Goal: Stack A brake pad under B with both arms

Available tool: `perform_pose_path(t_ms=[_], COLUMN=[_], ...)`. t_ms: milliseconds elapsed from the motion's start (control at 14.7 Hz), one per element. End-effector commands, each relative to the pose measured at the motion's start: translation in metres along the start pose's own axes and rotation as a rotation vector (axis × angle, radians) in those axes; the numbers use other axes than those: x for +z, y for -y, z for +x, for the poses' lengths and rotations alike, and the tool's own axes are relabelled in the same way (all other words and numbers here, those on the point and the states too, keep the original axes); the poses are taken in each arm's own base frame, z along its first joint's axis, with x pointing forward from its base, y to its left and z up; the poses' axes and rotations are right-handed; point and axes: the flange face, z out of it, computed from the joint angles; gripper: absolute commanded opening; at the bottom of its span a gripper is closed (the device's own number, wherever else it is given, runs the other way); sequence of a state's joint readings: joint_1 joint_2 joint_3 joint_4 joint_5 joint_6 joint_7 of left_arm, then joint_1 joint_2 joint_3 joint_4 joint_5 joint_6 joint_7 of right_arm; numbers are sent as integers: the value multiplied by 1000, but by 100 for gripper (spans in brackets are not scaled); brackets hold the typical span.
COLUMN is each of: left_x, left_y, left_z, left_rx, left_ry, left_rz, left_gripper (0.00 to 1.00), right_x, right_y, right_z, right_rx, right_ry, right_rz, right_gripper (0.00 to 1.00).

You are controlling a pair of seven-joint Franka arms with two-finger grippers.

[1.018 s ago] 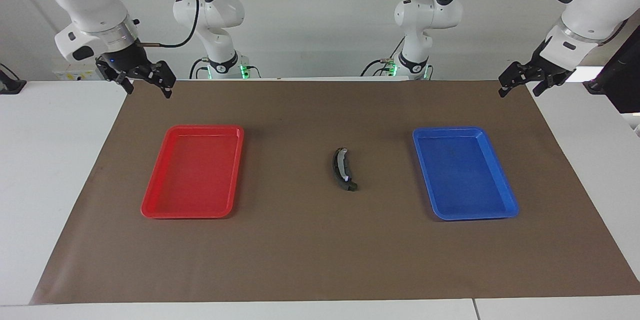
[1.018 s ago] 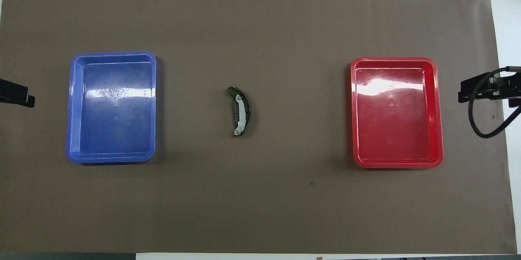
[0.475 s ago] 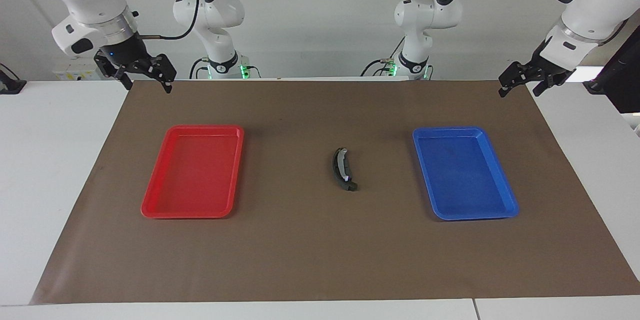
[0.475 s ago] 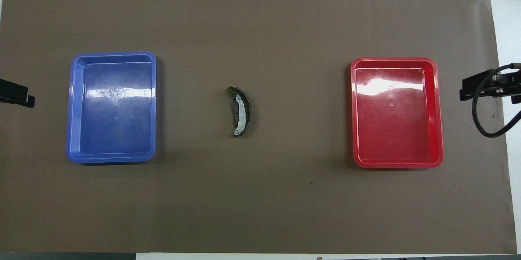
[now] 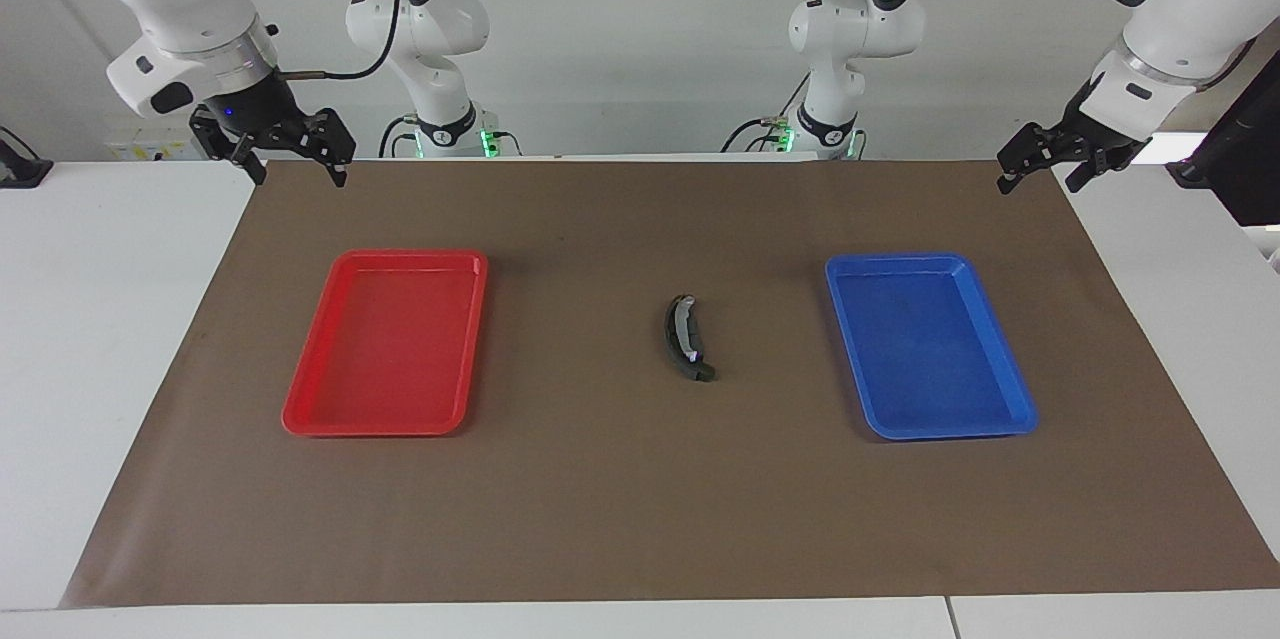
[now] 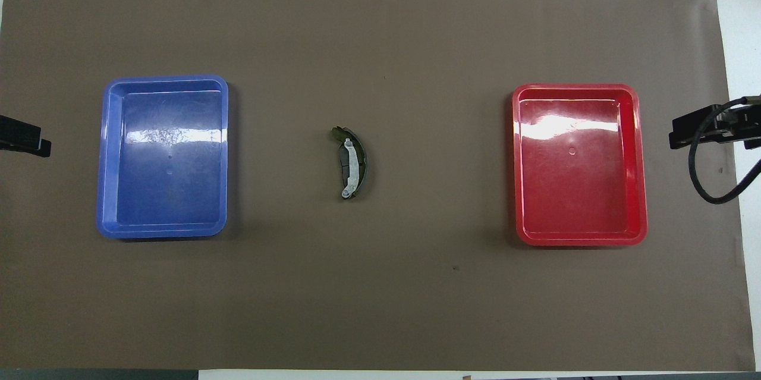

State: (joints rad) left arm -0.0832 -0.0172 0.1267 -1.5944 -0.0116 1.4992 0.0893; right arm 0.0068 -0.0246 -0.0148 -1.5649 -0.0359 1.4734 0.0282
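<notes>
Right tool (image 5: pixel 292 164): raised over the table corner at the right arm's end, nearest the robots; fingers spread apart, holding nothing. Left tool (image 5: pixel 1040 167): raised over the matching corner at the left arm's end; fingers spread, holding nothing.

A brown mat (image 5: pixel 620 509) covers the white table (image 5: pixel 90 339); a white wall stands at the robots' edge.

At the table's middle, between the red tray (image 5: pixel 300 399) and the blue tray (image 5: pixel 1010 389), the curved brake piece (image 5: pixel 683 334) lies on the flat brake pad (image 6: pixel 342 163). Both are well apart from either tool.
</notes>
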Motion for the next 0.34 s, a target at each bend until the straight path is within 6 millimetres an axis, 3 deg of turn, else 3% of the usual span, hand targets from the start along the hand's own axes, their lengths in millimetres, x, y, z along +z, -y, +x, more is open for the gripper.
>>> perform_pose_path(t_ms=[0,271], left_x=[0,0], left_y=[1,1], left_z=[-6,-6], left_rx=[-11,-13], left_ry=[-13,-13], left_rz=[-12,-14], left_gripper=[98,98], right_x=[-2,-2], right_y=[-2,-2], right_z=[1,1], right_rx=[-25,-22], right_ry=[9,9], right_rz=[13,13], right_gripper=[100,100])
